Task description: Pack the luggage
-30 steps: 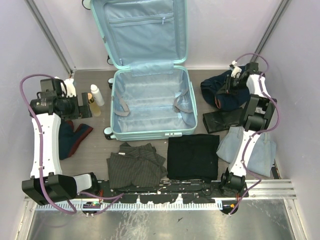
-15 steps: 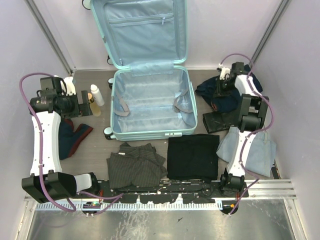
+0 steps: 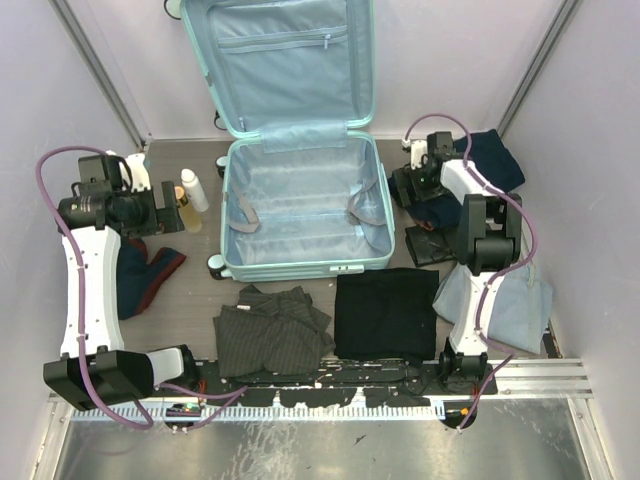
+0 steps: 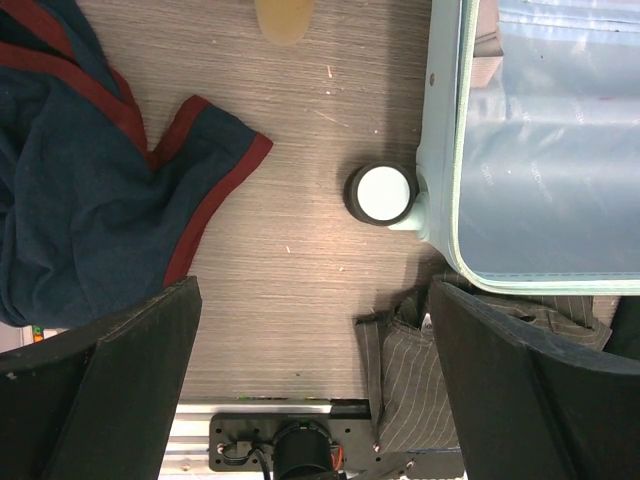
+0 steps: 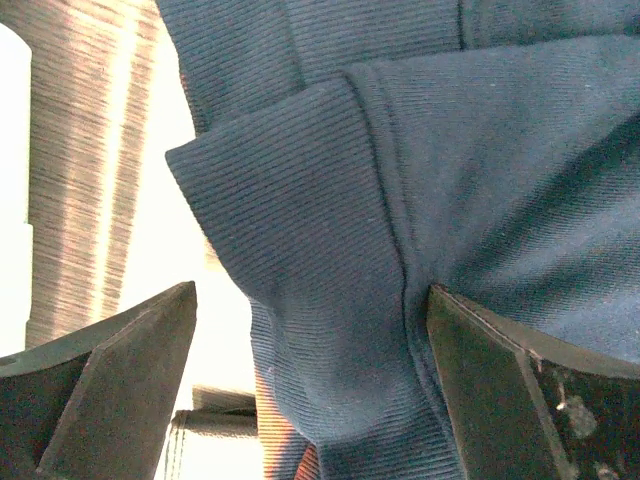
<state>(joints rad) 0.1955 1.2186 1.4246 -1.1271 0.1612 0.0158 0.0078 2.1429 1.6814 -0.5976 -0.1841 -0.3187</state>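
Overhead view of a two-armed robot at a table. The luggage point(image 3: 226, 215), a mint-green hard-shell suitcase, lies open in the middle. Its lid stands upright at the far wall and its blue-lined base is bare, probably so clothes can be dropped straight in.

The right gripper point(image 3: 408, 186) hangs just beside the suitcase's right wall. In the wrist view, the right gripper point(image 5: 310, 290) has its fingers point(image 5: 130, 340) spread wide. A navy garment point(image 5: 400, 200) fills the space between and beyond them, with a folded edge near the middle. The cloth does not look pinched. The spread suits closing on that fold to carry it over the rim.

The left gripper point(image 3: 165, 212) hovers on the suitcase's other side, also spread wide with nothing between its fingers point(image 4: 130, 350). Bare tabletop lies between them. Outside one finger is a blue garment with red trim point(image 4: 70, 200). Just ahead of the other finger are a suitcase wheel point(image 4: 382, 193) and the suitcase's corner, with a striped garment point(image 4: 420, 380) beside that fingertip. This arm looks parked, ready for the clothes on its side.

A folded black garment point(image 3: 385, 315) and two bottles point(image 3: 192, 190) lie outside the case, so packing seems barely begun.
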